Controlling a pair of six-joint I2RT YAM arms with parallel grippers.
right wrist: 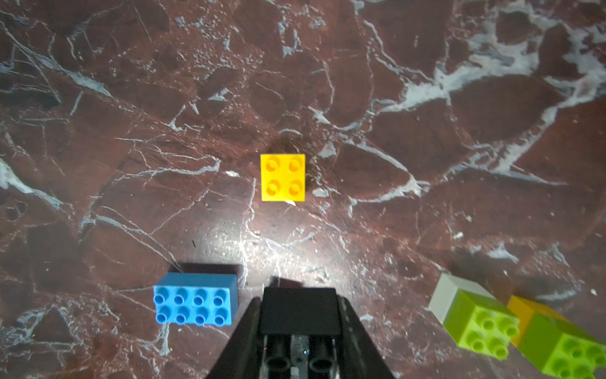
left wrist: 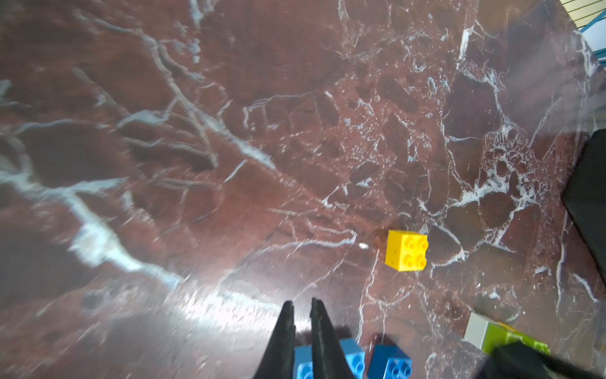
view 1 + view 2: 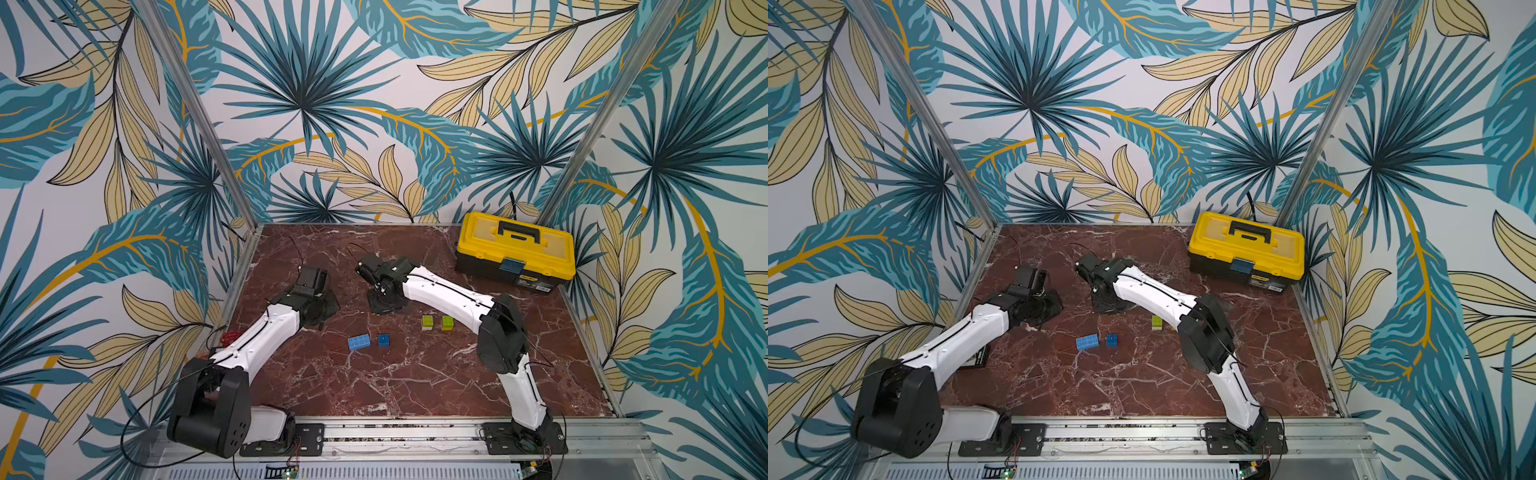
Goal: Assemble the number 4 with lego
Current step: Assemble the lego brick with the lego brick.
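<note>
On the red-brown marble tabletop (image 3: 415,386) the lego (image 1: 195,303) lies loose near the middle: a long light-blue studded brick (image 3: 359,343) just beside a dark-blue square brick (image 3: 383,340), a yellow square brick (image 1: 282,177), a lime-green-on-white stack (image 3: 427,322). The right gripper (image 1: 299,296) clamps a black square brick (image 1: 300,313); the left gripper (image 2: 301,308) stands slightly apart, empty.

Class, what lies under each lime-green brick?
One lime-green brick sits on a white brick, the other lime-green brick on a yellow brick; the lower bricks' tops are covered.

tabletop (image 1: 98,98) polished, marble-veined, glossy; yellow brick (image 1: 282,177) and light-blue brick (image 1: 195,300) smooth shiny plastic; black brick (image 1: 300,311) matt
</note>
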